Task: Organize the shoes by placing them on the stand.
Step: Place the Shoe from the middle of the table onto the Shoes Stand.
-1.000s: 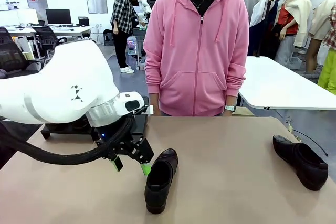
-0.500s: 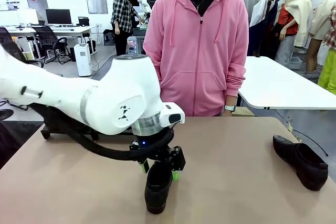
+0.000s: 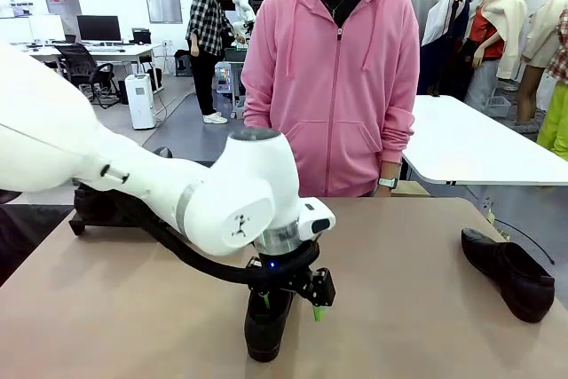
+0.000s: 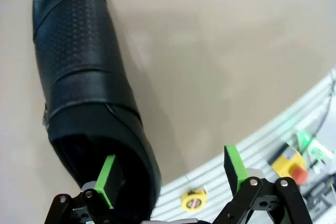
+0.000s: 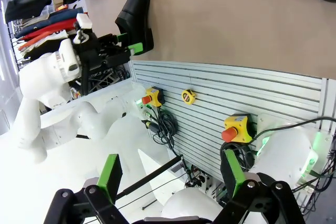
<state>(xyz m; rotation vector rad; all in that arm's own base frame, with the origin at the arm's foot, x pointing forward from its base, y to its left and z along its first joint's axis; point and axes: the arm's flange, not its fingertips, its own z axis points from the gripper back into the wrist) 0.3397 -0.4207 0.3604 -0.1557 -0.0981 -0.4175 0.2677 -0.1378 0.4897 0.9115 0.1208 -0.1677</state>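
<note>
Looked across a tan table [image 3: 417, 237] filling the lower half of the frame, inside a bright workroom with office desks and monitors at upper left and a white table [image 3: 470, 144] at middle right. Counted one person [image 3: 333, 86] in a pink hoodie at the far edge, upper centre, and one more in a plaid shirt [image 3: 209, 33] farther back. Made out one stand [image 3: 93, 210], black and low, at middle left behind the white left arm, mostly hidden. Counted two shoes on the tan top: one shoe [image 3: 266, 335] at lower centre, toe away from the camera, and a second shoe [image 3: 510, 274] near the right edge, well apart. Found the left gripper [image 3: 291, 306] over the heel end of the centre shoe, jaws spread wide, gripping nothing. From the left wrist, saw one green pad [image 4: 107, 179] at the shoe's opening and the other beyond its side, over bare table. Could not tell whether that pad touched leather. Saw the right gripper [image 5: 170, 178] spread wide too, empty, at the bottom of its wrist view.
</note>
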